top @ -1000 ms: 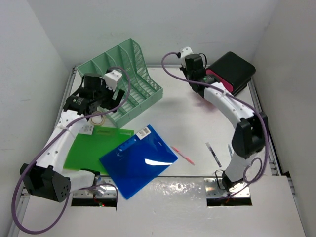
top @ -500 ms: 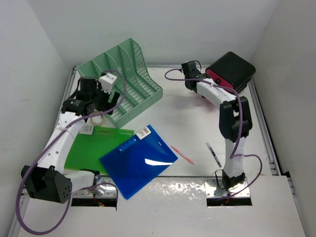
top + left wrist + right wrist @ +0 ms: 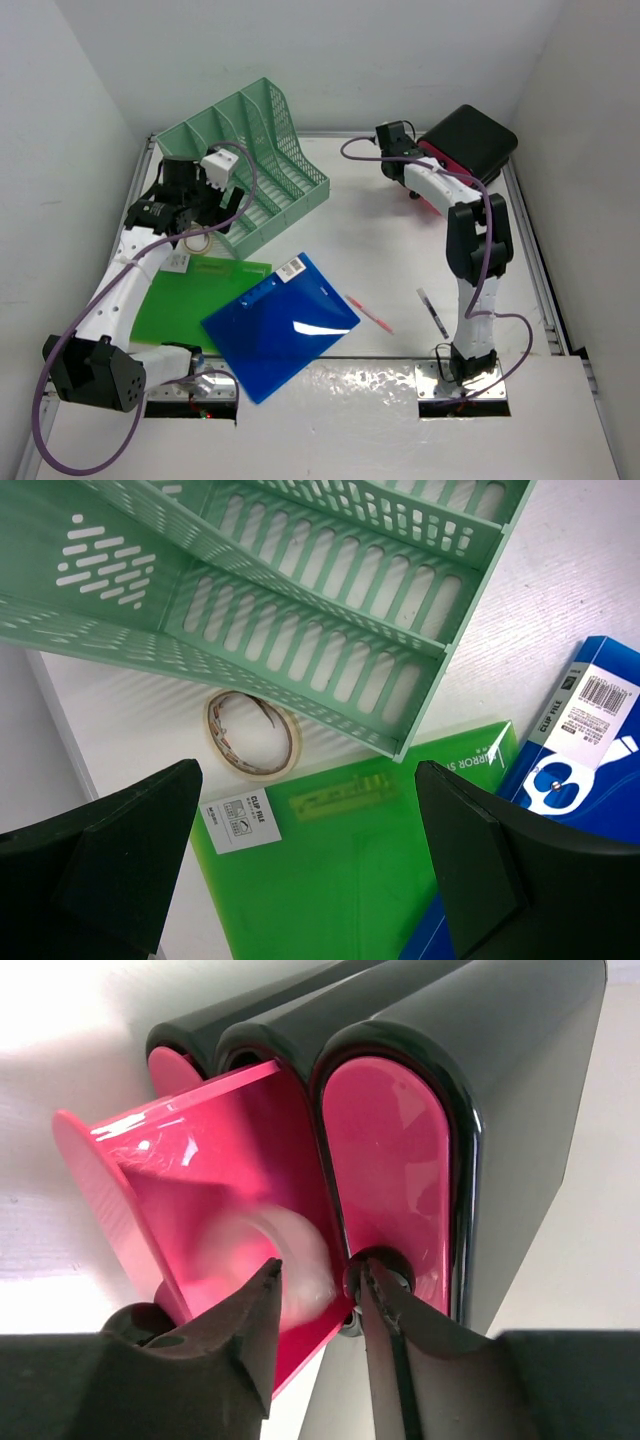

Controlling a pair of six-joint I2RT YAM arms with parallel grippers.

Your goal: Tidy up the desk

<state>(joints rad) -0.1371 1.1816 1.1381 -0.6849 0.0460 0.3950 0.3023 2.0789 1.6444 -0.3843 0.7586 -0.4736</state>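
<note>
Evidently for stowing, the right pincer sits at the open pink drawer — grip cannot be told — while the left pincer, released, hovers above the tape roll.

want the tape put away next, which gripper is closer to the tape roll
Left. The left gripper hangs open right above the tape roll; the right gripper is far across the desk at the drawer box.

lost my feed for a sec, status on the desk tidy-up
Left gripper open above tape roll and green clip file. Right gripper at open pink drawer, grip unclear. Desk: blue clip file, pink pen loose.
</note>
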